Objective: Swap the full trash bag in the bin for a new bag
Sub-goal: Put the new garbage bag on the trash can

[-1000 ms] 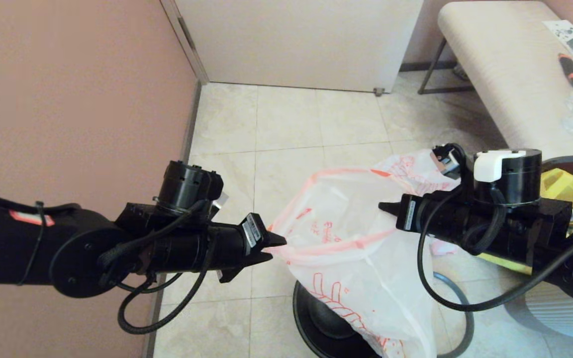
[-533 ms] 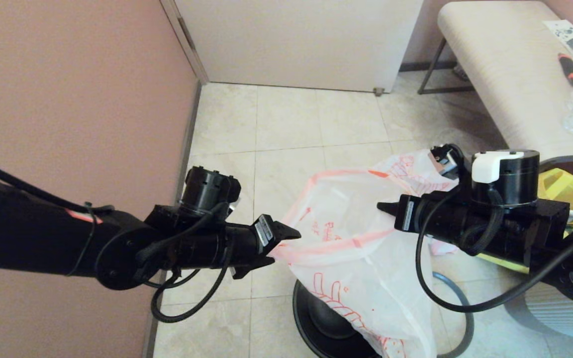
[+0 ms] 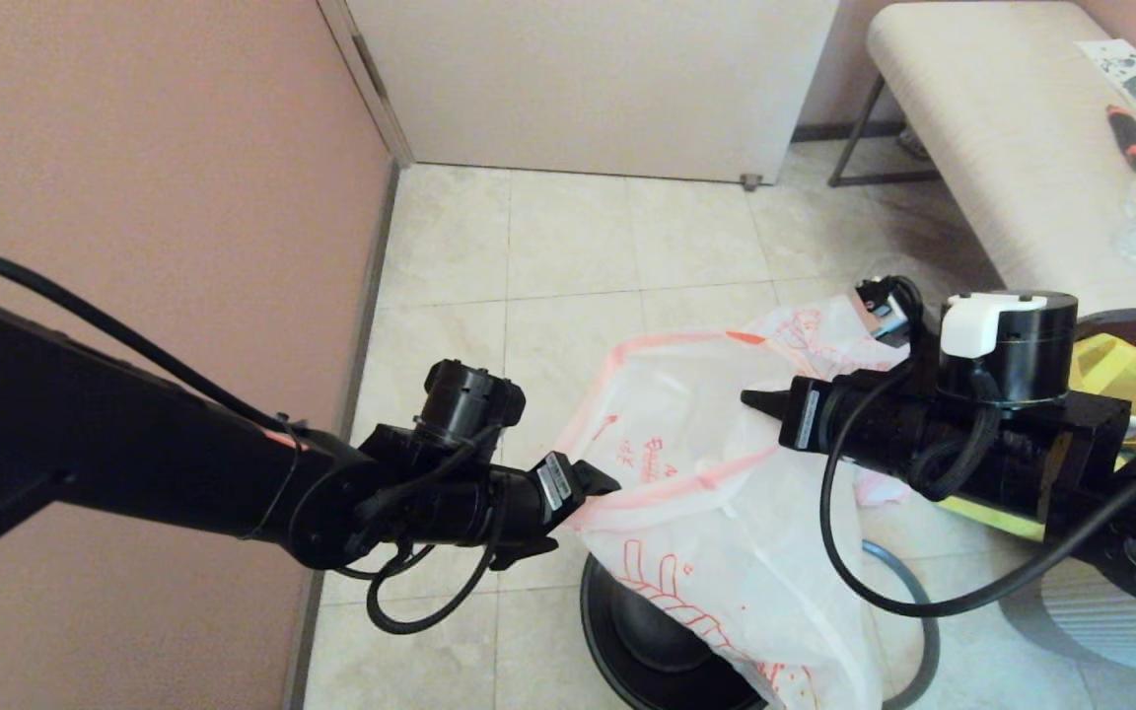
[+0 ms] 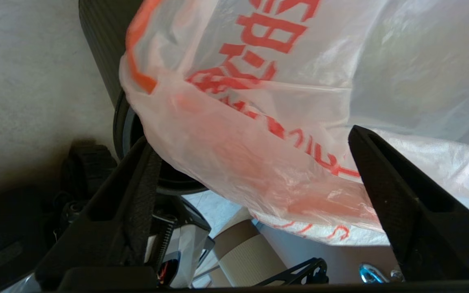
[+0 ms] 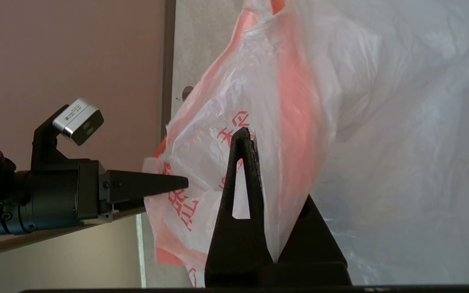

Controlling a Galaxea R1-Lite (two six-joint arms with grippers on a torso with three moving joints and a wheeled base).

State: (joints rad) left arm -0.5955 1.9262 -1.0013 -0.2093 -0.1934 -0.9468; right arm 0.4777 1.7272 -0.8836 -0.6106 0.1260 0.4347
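New bag (image 3: 716, 493): thin white plastic, red-orange print, pinkish handle band, hanging open-mouthed over the bin (image 3: 627, 631), its lower part hanging loose over and to the right of the bin, not in its opening. We see the bin on the tiled floor (image 3: 568, 247), at about 6 o'clock in the head view, black, round.

Right end effector (image 3: 747, 398) reaches in from 3 o'clock and sits against the bag's upper edge. In the right wrist view its fingers stand together, clamped on a fold of the bag film (image 5: 283, 122) that runs down between them.

Left end effector (image 3: 583, 513) comes in from 9 o'clock, at the bag's left rim. In the left wrist view its fingers (image 4: 397, 195) stand wide apart, with the handle band (image 4: 234, 154) bulging between them; whether either pad touches the plastic we cannot tell.

Outward: yellow tote (image 3: 1120, 380) behind the right arm at 3 o'clock. Grey ribbed round object (image 3: 1110, 616) at 4 o'clock. Padded bench (image 3: 982, 128) at 1 o'clock. Pink wall (image 3: 134, 177) from 9 to 11 o'clock.
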